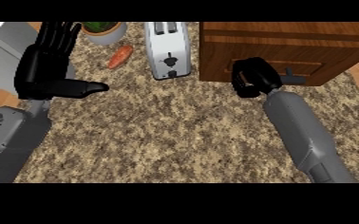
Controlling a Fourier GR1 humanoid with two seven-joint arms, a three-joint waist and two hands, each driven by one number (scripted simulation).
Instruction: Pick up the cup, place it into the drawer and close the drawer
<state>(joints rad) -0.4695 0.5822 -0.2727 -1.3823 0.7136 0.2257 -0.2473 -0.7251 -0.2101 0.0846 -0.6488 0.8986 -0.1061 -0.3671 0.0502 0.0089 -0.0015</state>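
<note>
At drawer (275, 68) front, right hand (254, 77) is curled, contents hidden, cup unseen so maybe inside drawer, likely pushing it closed; left hand (49, 64) rests open over tabletop (168, 123).

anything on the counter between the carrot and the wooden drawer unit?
Yes, in the head view: the toaster stands between the carrot and the drawer unit, apart from both.

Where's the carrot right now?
In the head view, the carrot lies on the counter at upper left, between the potted plant and the toaster, just right of the resting left hand.
</note>
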